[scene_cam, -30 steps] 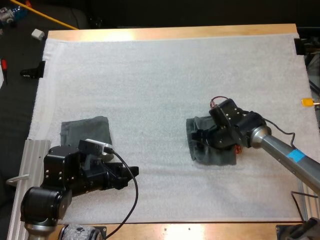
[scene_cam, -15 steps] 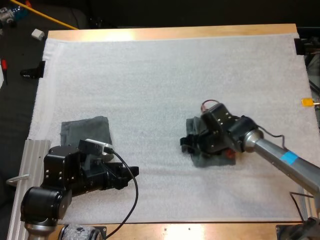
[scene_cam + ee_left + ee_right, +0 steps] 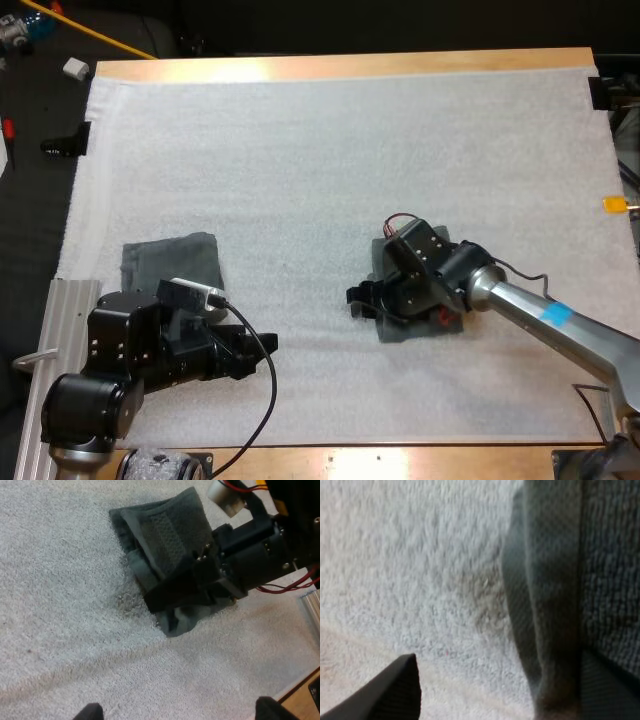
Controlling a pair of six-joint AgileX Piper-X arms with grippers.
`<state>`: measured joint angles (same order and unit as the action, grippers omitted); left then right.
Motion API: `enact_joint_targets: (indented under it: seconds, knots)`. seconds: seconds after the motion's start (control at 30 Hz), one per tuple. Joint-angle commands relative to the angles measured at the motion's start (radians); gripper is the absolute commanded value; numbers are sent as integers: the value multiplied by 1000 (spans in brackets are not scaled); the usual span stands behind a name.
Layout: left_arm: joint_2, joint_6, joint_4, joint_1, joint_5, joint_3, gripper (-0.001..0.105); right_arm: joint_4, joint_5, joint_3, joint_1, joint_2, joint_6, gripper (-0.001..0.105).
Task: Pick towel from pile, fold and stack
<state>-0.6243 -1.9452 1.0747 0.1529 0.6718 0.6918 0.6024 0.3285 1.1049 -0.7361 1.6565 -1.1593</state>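
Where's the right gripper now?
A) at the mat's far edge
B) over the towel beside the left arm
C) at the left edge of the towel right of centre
C: the right gripper sits at the crumpled towel's left edge, far from the other towel.

Mat (image 3: 300, 170) covers most of table (image 3: 340, 66). Folded towel (image 3: 170, 262) lies at mat's near-left, just behind L gripper (image 3: 250, 350), w/ L arm partly over its near edge. Crumpled towel (image 3: 412, 328) sits right of centre, well apart from the other. R gripper (image 3: 362, 300) is over it, fingertips past its left edge, above bare mat.
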Motion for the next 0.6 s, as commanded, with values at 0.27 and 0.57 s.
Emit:
enact_joint_targets:
  seconds: [0.27,0.57]
  knots:
    - [3,10,-4,4,9,3,59,62,-27,2,-4,-131,-37,66]
    - [2,15,-8,4,11,3,59,247,-172,5,-6,-351,-118,66]
